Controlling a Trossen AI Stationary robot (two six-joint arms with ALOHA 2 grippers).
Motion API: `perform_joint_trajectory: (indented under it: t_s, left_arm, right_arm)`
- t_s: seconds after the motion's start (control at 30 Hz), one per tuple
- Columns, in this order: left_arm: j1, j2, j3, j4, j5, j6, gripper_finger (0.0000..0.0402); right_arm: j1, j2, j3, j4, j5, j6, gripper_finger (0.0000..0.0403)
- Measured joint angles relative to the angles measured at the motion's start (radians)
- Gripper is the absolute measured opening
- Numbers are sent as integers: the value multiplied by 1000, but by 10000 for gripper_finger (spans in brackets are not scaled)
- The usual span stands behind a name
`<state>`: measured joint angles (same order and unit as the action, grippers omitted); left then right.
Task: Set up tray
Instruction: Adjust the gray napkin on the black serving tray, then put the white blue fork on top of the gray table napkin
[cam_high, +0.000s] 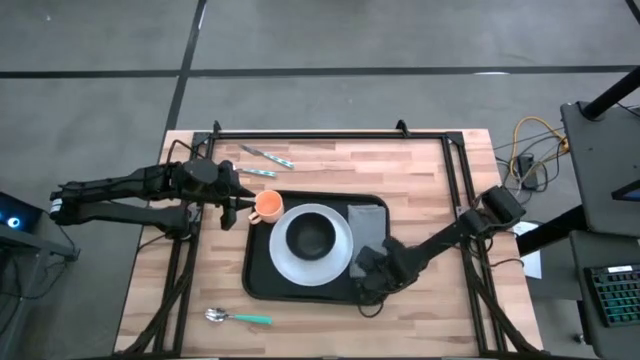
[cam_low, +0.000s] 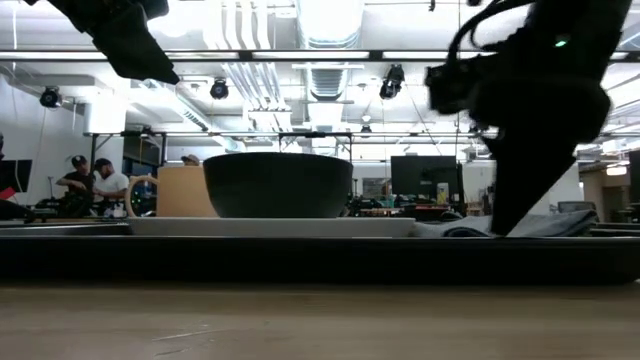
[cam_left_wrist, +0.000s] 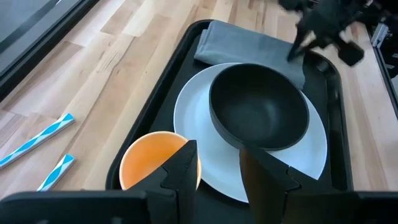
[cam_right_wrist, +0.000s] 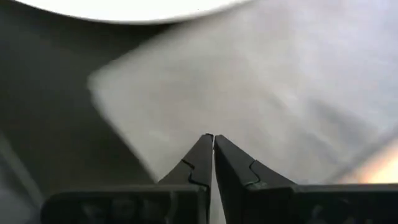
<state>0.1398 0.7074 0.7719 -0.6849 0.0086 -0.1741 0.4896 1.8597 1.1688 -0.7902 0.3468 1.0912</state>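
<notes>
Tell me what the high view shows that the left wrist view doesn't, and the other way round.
Only the high view shows the teal-handled spoon on the table's near side and the whole tray. Only the left wrist view shows the left pincer open, one finger partly hiding the orange cup. Both show the white plate, the black bowl, the grey napkin under the right pincer, and the two striped utensils.

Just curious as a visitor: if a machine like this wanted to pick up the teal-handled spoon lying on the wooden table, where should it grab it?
Probably mid-handle. The teal-handled metal spoon lies flat on the wooden table, apart from the black rectangular tray. A tool coming straight down, fingers spanning the thin handle, looks best, since the bowl end is wider and rounded.
</notes>
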Motion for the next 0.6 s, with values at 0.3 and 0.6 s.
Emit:
perform_joint_trajectory:
  t_s: [0.3, 0.6]
  left_arm:
    - [0, 1, 0, 1, -71, 19, 101]
    - [42, 26, 0, -45, -468, 133, 101]
  right_arm:
    - [-9, -176, 25, -198, 229, -64, 8]
    - [-9, -430, -158, -87, 334, -176, 41]
